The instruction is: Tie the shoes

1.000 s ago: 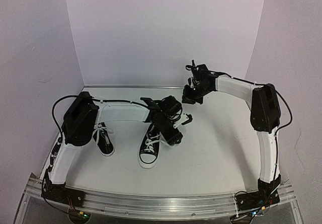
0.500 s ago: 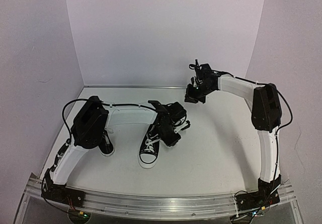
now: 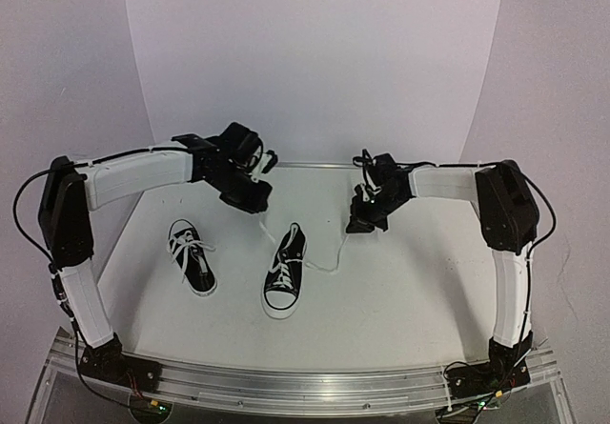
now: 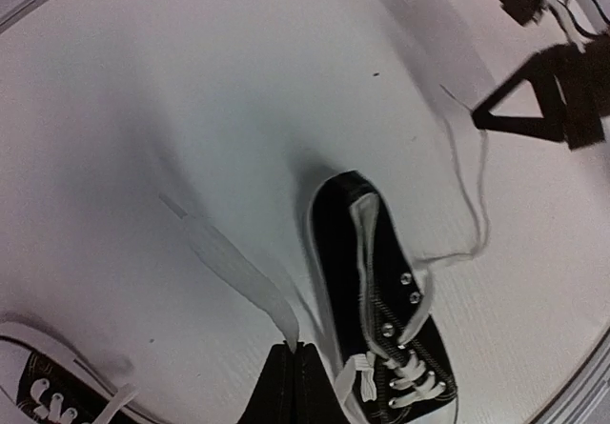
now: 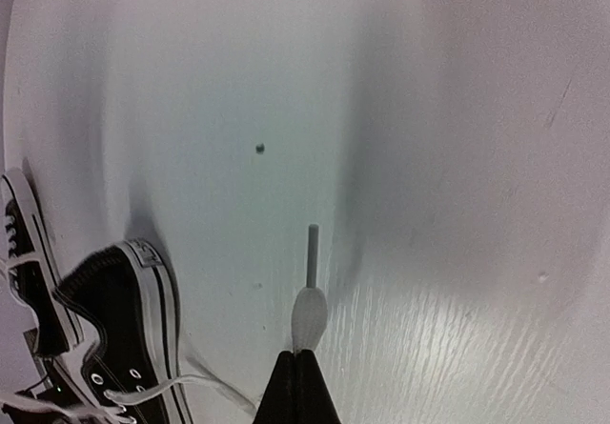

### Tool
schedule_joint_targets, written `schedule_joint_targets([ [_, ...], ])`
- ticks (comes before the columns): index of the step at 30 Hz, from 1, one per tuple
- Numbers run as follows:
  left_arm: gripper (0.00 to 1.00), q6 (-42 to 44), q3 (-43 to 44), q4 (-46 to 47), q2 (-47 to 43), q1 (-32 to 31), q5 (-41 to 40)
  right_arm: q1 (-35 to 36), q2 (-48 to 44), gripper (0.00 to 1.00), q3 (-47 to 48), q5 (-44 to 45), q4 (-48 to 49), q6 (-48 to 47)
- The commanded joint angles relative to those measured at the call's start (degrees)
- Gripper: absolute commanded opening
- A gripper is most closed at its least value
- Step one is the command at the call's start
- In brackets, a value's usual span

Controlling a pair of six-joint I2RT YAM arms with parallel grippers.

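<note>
Two black shoes with white laces lie on the white table. The left shoe [image 3: 193, 258] lies loose with its laces untied. The middle shoe [image 3: 286, 270] [image 4: 374, 281] [image 5: 129, 324] has both lace ends pulled out sideways. My left gripper [image 3: 258, 198] [image 4: 294, 348] hangs above and behind this shoe, shut on one flat white lace end [image 4: 233, 267]. My right gripper [image 3: 361, 221] [image 5: 303, 352] is to the shoe's right, low over the table, shut on the other lace end, whose aglet [image 5: 311, 252] sticks out past the tips.
White walls close the table at the back and both sides. An aluminium rail [image 3: 305, 384] runs along the near edge by the arm bases. A small dark speck [image 5: 260, 147] marks the table. The left shoe's laced upper shows at the left wrist view's corner.
My left gripper shut on the lace over the middle shoe, then rose and swung back to the left, drawing the lace out. My right gripper came down and a little nearer.
</note>
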Motion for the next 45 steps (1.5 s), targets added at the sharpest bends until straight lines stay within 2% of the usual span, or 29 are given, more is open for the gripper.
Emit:
schedule_joint_targets([
  [1, 0.00, -1.6, -8.0, -1.2, 1.1, -0.1, -3.2, 5.1, -4.7, 0.00, -3.2, -3.9, 2.9, -1.7],
  [4, 0.00, -1.8, -11.3, 0.1, 2.3, -0.1, -2.8, 7.2, -4.1, 0.00, -4.6, -4.9, 3.5, -2.1],
  [11, 0.00, -0.4, -16.2, 9.6, 5.7, -1.8, 4.8, 8.6, -1.6, 0.00, -7.4, -9.9, 6.1, -1.5],
  [15, 0.00, 0.2, -12.9, 10.9, 9.6, -4.2, 8.3, 8.6, -1.4, 0.00, -10.1, -13.0, 7.7, -1.3],
  [21, 0.00, -0.3, -5.5, 13.4, 14.5, -11.5, 13.1, 6.9, -5.3, 0.00, -15.1, -14.1, 8.2, -2.1],
  [24, 0.00, -2.8, -5.7, 15.7, 14.6, -11.9, 14.5, 6.1, -6.6, 0.00, -17.2, -13.9, 8.1, -2.6],
  [34, 0.00, -1.7, -9.3, 14.6, 8.1, -10.4, 14.5, 5.0, -9.6, 0.00, -17.7, -10.9, 7.7, -2.2],
  [39, 0.00, -6.5, -12.0, 14.5, 0.1, -3.0, 13.6, -1.2, -20.0, 0.00, -19.6, -5.9, 6.3, -0.5],
  [45, 0.00, -6.2, -12.3, 11.7, -8.1, 2.5, 9.2, -5.9, -33.0, 0.00, -23.5, 3.9, 2.1, 2.3],
])
